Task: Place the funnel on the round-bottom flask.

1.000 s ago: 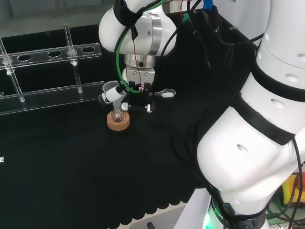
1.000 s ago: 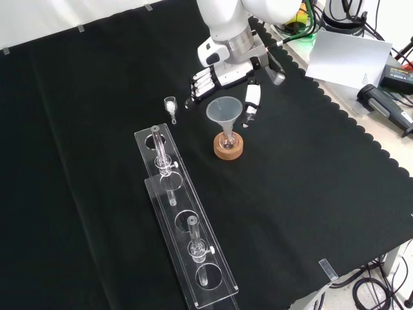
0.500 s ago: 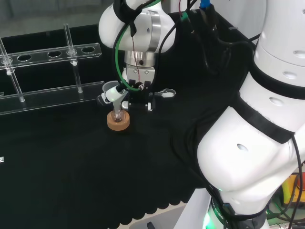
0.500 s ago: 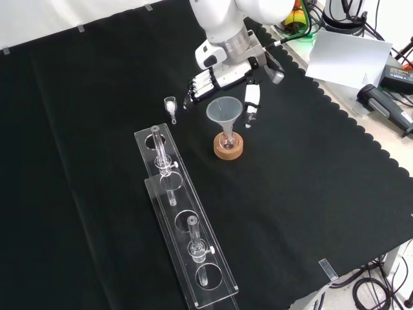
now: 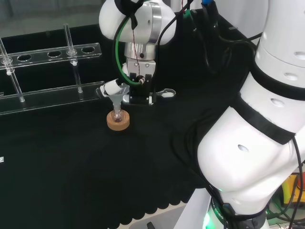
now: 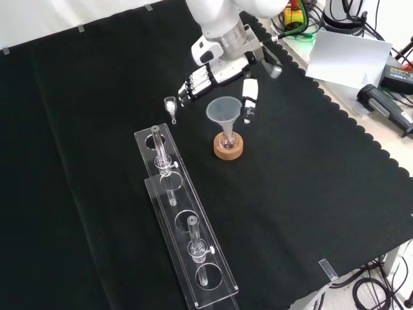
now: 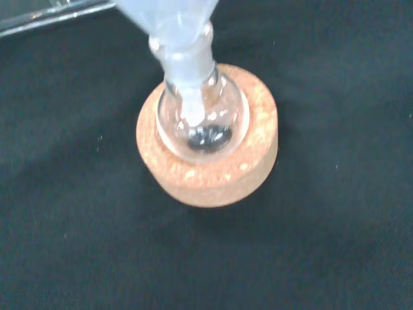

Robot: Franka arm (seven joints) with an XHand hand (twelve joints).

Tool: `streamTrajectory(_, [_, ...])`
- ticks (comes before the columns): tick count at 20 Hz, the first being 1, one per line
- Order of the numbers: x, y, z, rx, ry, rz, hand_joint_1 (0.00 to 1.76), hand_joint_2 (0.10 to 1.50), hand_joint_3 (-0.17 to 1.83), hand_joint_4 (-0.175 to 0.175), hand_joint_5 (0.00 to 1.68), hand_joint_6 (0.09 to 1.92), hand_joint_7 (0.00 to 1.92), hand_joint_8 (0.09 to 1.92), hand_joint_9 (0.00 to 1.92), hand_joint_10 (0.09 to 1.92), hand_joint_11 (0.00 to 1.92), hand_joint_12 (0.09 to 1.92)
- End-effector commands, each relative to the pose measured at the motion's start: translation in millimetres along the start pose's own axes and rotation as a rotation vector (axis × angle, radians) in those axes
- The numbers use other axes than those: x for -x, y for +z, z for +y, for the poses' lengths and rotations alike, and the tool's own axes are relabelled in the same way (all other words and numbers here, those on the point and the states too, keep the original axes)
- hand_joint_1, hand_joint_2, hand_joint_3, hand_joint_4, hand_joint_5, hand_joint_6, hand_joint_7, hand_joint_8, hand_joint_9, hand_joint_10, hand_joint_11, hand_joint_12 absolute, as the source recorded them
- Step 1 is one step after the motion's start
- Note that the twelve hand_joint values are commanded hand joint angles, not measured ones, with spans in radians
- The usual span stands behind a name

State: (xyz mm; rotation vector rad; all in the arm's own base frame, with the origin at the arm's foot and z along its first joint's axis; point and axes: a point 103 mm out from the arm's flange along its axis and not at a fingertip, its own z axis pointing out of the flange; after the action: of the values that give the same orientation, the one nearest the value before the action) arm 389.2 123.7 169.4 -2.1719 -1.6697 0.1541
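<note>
Sitting in the neck of the round-bottom flask (image 6: 227, 138), the funnel (image 6: 223, 111) is standing upright with its stem down inside the glass, and the flask is resting in its cork ring (image 6: 228, 148) on the black cloth (image 6: 310, 194). The hand (image 6: 213, 74) is hanging just behind the funnel in the front view, fingers (image 6: 193, 84) straight and spread to one side, thumb (image 6: 248, 103) to the other, gripping nothing; the thumb tip is looking very near the funnel rim, though contact is hard to judge from this angle. Risk from here: a sideways drift of the hand is likely clipping the rim and tipping the funnel out, or dragging the light flask off its ring. The clear tube rack (image 6: 184, 223) and small glass piece (image 6: 170, 105) are sitting close by, so a toppling funnel could be knocking into them.
</note>
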Motion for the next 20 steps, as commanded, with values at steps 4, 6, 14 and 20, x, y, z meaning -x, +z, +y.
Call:
streamTrajectory(4, [-18.4,-61.5,-22.8,0.118,-0.056,-0.059,0.39,0.57,0.01,0.048,0.0,0.09,0.01,0.09,0.0,0.09,0.0,0.24])
streamTrajectory(6, [-18.7,-74.3,-29.6,0.173,-0.059,-0.063,0.39,0.57,0.01,0.047,0.0,0.09,0.03,0.09,0.01,0.1,0.0,0.23])
streamTrajectory(14, [-16.0,-94.6,-39.3,0.27,-0.05,-0.082,0.41,0.6,0.01,0.037,0.0,0.09,0.13,0.38,0.0,0.71,0.0,0.56])
streamTrajectory(20, [-16.3,-98.8,-34.3,0.268,-0.08,-0.1,0.44,0.62,0.01,0.03,0.0,0.09,0.14,0.46,0.0,0.78,0.0,0.61])
